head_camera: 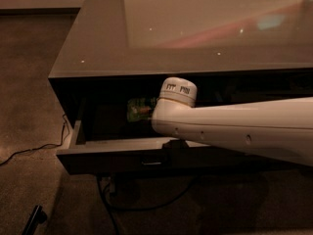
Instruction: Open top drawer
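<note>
The top drawer [112, 158] is a wide dark grey drawer under the glossy cabinet top [146, 38]. It stands pulled out part way, and its pale inner side wall [74, 133] shows at the left. Its small loop handle [151, 163] sits on the front, below my arm. My white arm [234, 126] reaches in from the right across the drawer opening. My gripper [173, 144] shows only as a dark part under the wrist, at the top edge of the drawer front; the arm hides the rest of it.
A green packet [139, 109] lies inside the drawer at the back, left of my wrist. A cable [29, 151] runs over the carpet at the left, and another cable [146, 207] hangs under the cabinet. A dark object [34, 219] lies on the floor at bottom left.
</note>
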`<state>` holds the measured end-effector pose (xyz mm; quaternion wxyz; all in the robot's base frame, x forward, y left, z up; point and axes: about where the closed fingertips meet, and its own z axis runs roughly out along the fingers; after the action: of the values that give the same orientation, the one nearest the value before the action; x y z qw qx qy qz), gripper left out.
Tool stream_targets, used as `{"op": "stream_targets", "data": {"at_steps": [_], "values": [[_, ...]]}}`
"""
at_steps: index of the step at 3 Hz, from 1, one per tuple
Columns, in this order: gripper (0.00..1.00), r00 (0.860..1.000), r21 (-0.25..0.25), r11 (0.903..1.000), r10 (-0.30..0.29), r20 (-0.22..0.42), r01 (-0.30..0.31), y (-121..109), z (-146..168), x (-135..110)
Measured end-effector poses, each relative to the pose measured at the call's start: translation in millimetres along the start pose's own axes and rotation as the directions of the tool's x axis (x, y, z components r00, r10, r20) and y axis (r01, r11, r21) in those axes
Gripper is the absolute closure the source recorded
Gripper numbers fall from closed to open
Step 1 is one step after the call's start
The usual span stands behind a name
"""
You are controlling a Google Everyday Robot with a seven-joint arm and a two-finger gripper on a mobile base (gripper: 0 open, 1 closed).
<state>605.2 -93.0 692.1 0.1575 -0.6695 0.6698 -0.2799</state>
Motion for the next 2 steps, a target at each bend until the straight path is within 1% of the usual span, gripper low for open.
{"op": "stream_targets", "data": {"at_steps": [1, 2], "values": [[1.0, 0.999, -0.044, 0.9977, -0.051, 0.014, 0.051, 12, 4, -7], [1.0, 0.993, -0.133, 0.9845, -0.114, 0.012, 0.114, 35, 10, -10]]}}
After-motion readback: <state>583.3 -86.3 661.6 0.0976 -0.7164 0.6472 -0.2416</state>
